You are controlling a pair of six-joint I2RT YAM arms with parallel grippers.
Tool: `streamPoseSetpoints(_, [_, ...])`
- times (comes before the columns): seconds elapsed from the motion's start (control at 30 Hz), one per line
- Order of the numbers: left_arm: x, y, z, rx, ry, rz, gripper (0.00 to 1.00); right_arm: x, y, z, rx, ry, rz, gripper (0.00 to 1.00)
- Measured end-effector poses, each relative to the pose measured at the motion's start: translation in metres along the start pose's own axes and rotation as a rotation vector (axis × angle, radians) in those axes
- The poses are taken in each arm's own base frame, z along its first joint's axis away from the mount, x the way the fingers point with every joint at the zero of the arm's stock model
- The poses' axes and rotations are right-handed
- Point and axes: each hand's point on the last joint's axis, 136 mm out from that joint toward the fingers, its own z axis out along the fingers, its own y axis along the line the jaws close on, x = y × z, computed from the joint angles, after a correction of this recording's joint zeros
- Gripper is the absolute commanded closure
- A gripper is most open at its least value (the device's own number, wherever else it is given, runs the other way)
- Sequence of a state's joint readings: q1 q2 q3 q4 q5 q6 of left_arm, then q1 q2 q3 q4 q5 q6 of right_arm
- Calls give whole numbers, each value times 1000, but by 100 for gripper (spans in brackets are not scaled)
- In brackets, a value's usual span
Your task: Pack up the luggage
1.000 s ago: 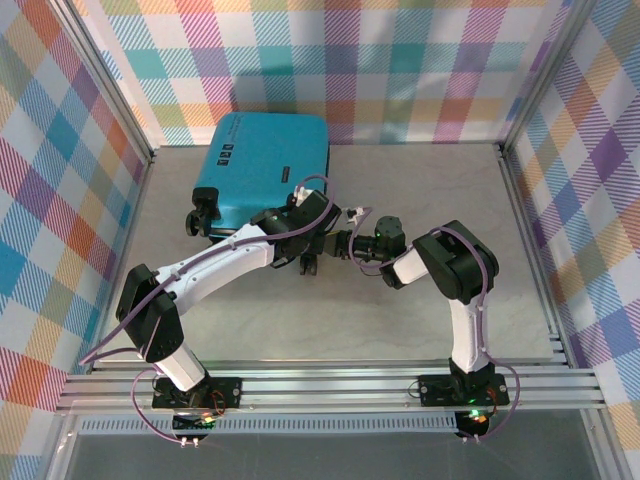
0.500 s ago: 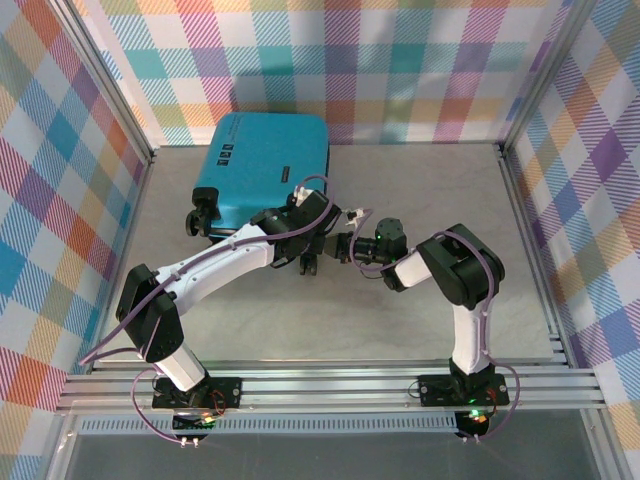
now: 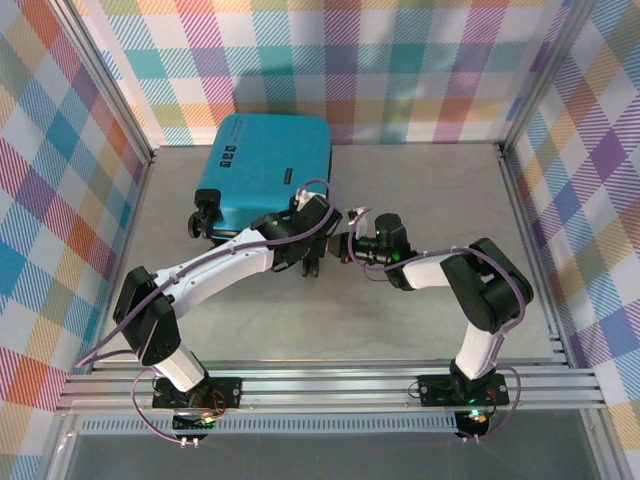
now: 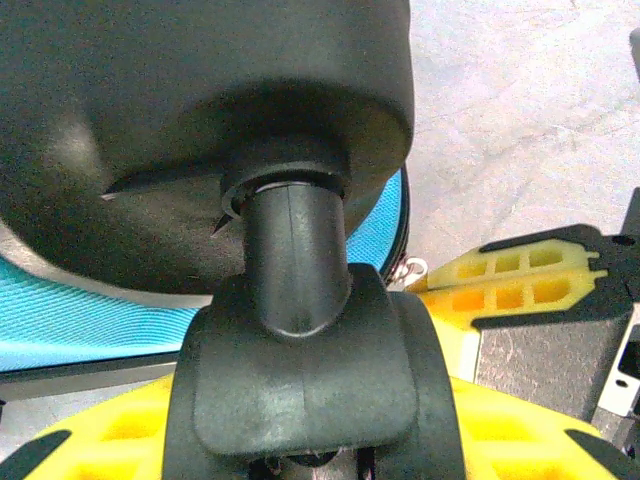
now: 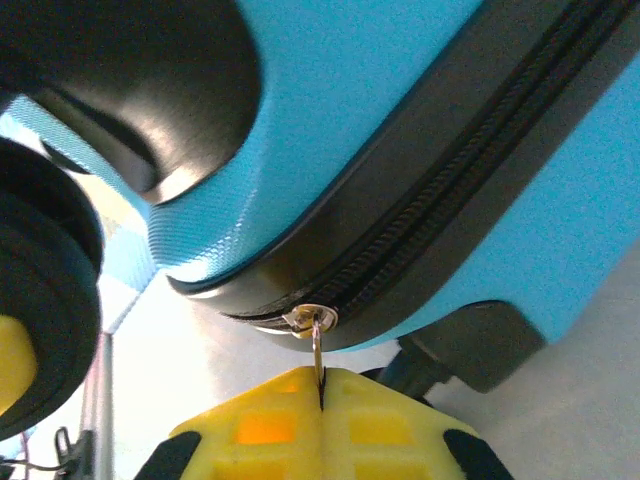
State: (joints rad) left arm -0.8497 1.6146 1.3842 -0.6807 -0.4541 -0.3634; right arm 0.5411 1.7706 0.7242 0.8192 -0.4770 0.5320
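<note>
The luggage (image 3: 265,170) is a turquoise hard-shell suitcase lying closed at the back left of the table. In the left wrist view my left gripper (image 4: 310,450) is shut on one of its black wheels (image 4: 310,370), with a yellow finger on each side. Seen from above, that gripper (image 3: 308,250) is at the suitcase's near right corner. My right gripper (image 5: 322,385) is shut on the small metal zipper pull (image 5: 317,345), which hangs from the slider on the black zipper edge (image 5: 440,210). From above, the right gripper (image 3: 350,247) stands just right of the left one.
Plaid walls close off the back and both sides, with aluminium rails (image 3: 330,385) along the near edge. Bare grey tabletop (image 3: 420,190) lies right of the suitcase and in front of the arms. The two grippers are close together at the suitcase corner.
My right gripper has shut on the zipper pull. The right arm's elbow has swung out to the right. The left gripper still holds the wheel.
</note>
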Motion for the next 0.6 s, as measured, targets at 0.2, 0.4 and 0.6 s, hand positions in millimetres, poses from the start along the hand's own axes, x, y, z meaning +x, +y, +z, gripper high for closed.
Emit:
streamPoseSetpoints(0.2, [5, 0, -3, 14, -15, -1, 100, -12, -14, 1, 99, 17, -52, 100])
streamPoseSetpoints(0.4, [13, -1, -9, 37, -42, 0, 100, -32, -35, 8, 167, 36, -66, 100])
streamPoseSetpoints(0.6, [30, -2, -23, 79, -52, 17, 100, -67, -72, 18, 239, 16, -55, 100])
